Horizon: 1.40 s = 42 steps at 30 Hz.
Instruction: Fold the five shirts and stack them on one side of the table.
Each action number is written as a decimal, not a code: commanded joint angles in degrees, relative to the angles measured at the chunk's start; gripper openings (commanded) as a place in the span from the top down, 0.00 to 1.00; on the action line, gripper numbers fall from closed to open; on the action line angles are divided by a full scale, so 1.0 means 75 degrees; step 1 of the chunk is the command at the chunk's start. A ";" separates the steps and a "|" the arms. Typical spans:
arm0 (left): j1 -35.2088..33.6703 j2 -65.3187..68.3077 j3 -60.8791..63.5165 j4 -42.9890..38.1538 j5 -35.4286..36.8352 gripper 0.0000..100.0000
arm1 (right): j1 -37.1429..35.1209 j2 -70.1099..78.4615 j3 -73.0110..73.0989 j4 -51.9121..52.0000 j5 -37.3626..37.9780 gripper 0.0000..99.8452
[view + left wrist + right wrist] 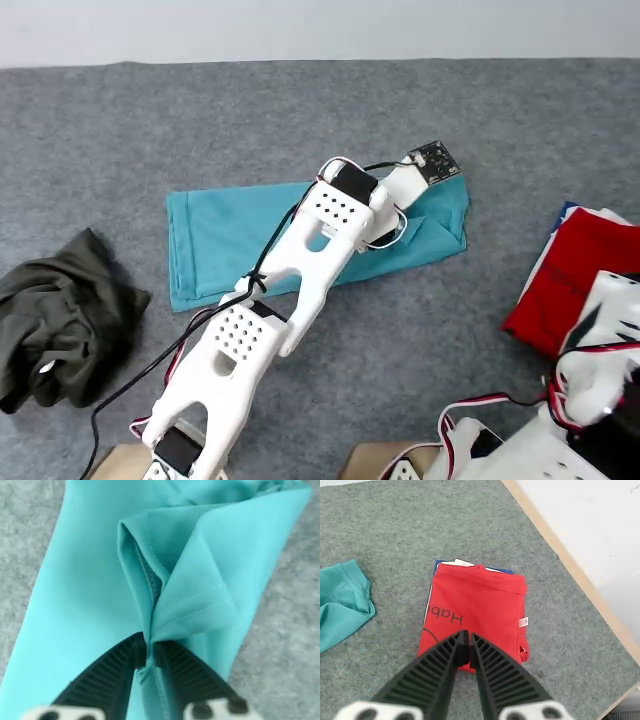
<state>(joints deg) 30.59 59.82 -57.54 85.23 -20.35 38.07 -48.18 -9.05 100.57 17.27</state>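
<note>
A teal shirt [220,235] lies in a long folded strip across the middle of the grey mat. My left arm [300,270] stretches over it to its right end. There my left gripper [147,652] is shut on a raised fold of the teal shirt [200,595], pinching a hemmed edge. A folded red shirt [475,610] tops a stack at the right side [580,275], with blue and white layers under it. My right gripper [466,641] hovers above the red shirt, shut, with nothing in it. A dark olive shirt [60,320] lies crumpled at the left.
The grey mat [450,330] has bare room between the teal shirt and the stack, and along the back. The table's right edge [565,555] runs just beyond the stack. A black cable [150,370] trails beside the left arm's base.
</note>
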 commanded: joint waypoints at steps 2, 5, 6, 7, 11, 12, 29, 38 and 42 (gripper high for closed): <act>-0.0223 -0.0082 -0.0299 -0.0234 -0.0023 0.86 | 0.0041 0.0064 0.0023 0.0147 0.0070 0.99; -0.0445 -0.0117 -0.0346 -0.0410 -0.0059 0.86 | 0.0041 0.0041 0.0023 0.0170 0.0070 0.99; -0.0516 -0.0094 -0.0451 -0.0422 -0.0129 0.86 | 0.0041 0.0029 0.0023 0.0182 0.0070 0.99; -0.0574 -0.0070 -0.0557 -0.0422 -0.0223 0.86 | 0.0041 0.0029 0.0023 0.0182 0.0070 0.99; -0.0692 -0.0070 -0.0838 -0.0176 -0.0328 0.86 | 0.0041 0.0029 0.0023 0.0193 0.0070 0.99; -0.0692 -0.0082 -0.0920 -0.0047 -0.0363 0.86 | 0.0041 0.0029 0.0023 0.0193 0.0070 0.99; 0.0129 -0.0973 -0.1752 0.2075 0.0293 0.86 | 0.0041 0.0018 0.0023 0.0170 0.0059 0.99; 0.0105 -0.1582 0.1307 0.1969 0.0199 0.95 | 0.0041 0.0029 0.0023 0.0135 0.0059 0.99; -0.0352 -0.0985 0.1424 0.1289 0.0199 0.95 | 0.0041 0.0064 0.0023 0.0135 0.0047 0.99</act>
<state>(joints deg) 30.68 51.91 -46.99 98.07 -18.77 38.07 -48.18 -9.05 100.57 17.27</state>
